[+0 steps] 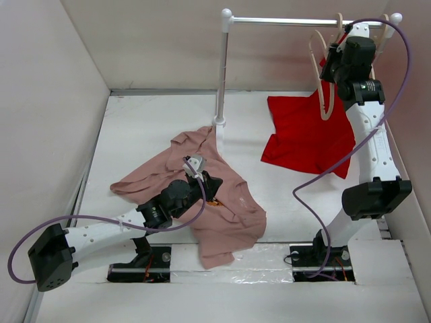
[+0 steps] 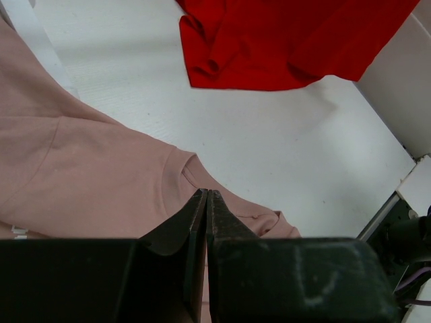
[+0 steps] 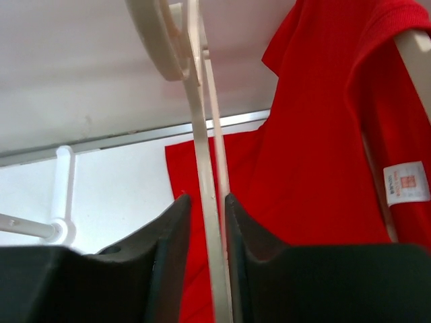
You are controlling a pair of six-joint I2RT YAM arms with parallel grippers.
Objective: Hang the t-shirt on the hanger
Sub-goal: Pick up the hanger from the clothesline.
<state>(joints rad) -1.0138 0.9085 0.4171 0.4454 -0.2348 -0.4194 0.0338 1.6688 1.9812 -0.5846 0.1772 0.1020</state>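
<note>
Pink t-shirt (image 1: 222, 208) lies rumpled on the desk (image 1: 148, 128) in the lower middle of the top view, with my left claw (image 1: 214, 187) held above it. At the upper right my right claw (image 1: 335, 65) is up at the rail (image 1: 289, 21), at the pale hanger (image 1: 328, 101), with the red shirt (image 1: 306, 134) trailing below it.

In the left wrist view the left claw (image 2: 205, 195) is closed, its jaws pressed together and the tips in the air above the t-shirt at lower centre. Whether any cloth is caught between them I cannot tell. The red shirt (image 2: 289, 40) lies across the top edge.

In the right wrist view the right claw (image 3: 207, 198) is closing on the thin bar of the hanger (image 3: 202, 134), which runs up the middle. The red shirt (image 3: 316, 148) fills the right side on its own hanger.

I judge this the fetching step: one claw closing on the hanger, collar being sought with the other, nothing threaded yet. Next I should need to unhook the hanger, bring it down over the desk, and make sure of a real pinch on the collar so that the neck opens for one shoulder.
</note>
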